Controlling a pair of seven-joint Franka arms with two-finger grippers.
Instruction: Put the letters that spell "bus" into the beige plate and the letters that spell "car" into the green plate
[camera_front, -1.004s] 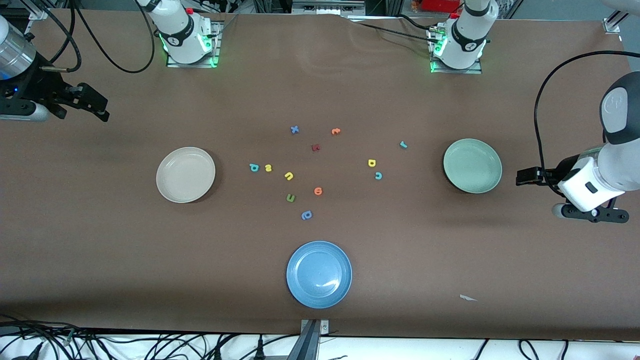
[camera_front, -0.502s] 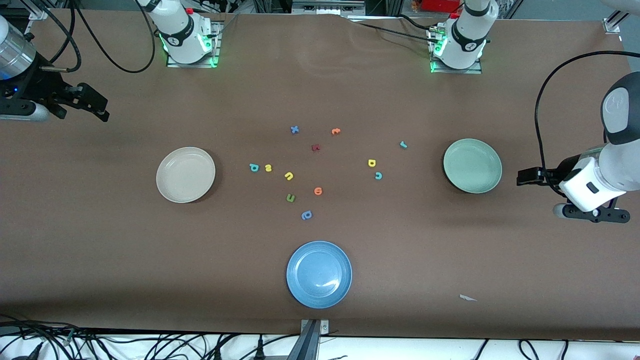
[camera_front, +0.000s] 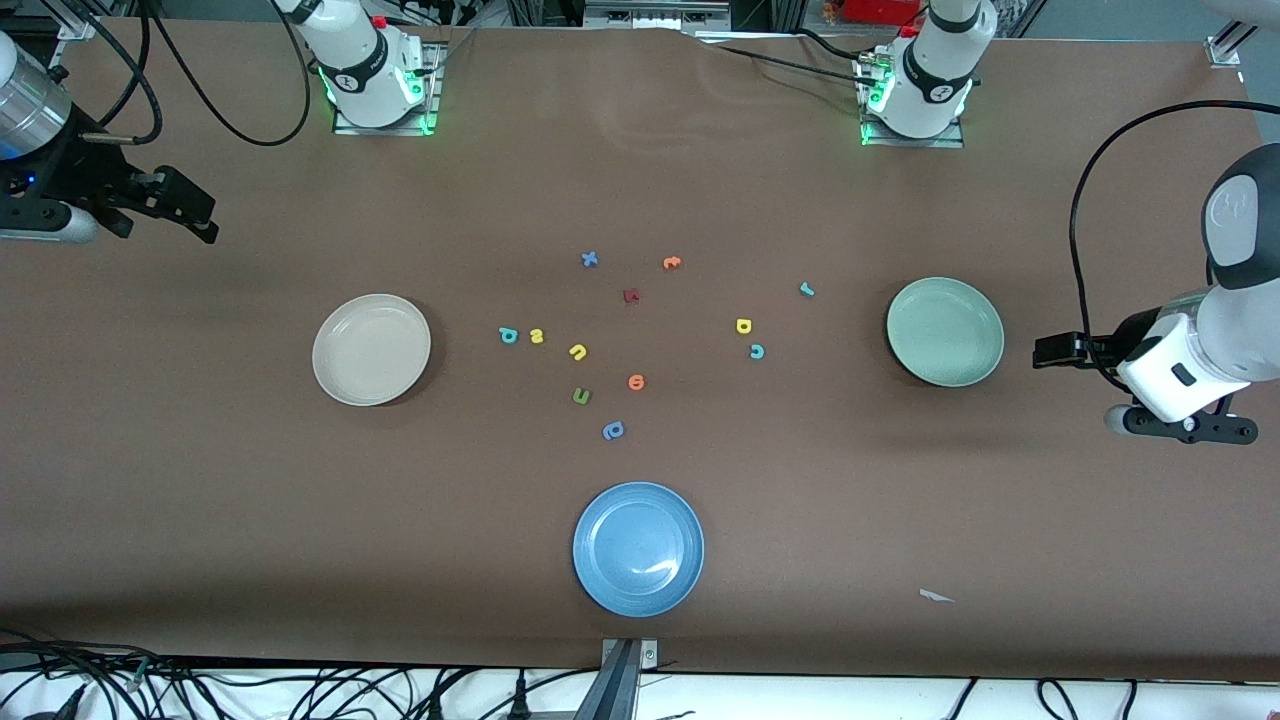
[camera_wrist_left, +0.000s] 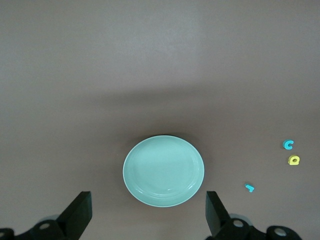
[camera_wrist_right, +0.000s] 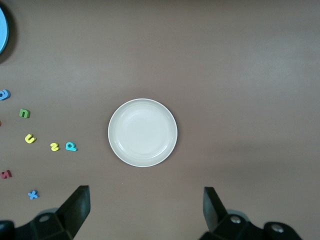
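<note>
The teal "b" (camera_front: 508, 335), yellow "s" (camera_front: 537, 336) and yellow "u" (camera_front: 578, 351) lie mid-table beside the empty beige plate (camera_front: 330, 385). The "a" (camera_front: 743, 325), "c" (camera_front: 757, 351) and "r" (camera_front: 807, 290) lie near the green plate (camera_front: 905, 370) (also empty). Left gripper (camera_front: 1045, 352) and right gripper (camera_front: 200, 218) hover wide open, empty, at their table ends.
</note>
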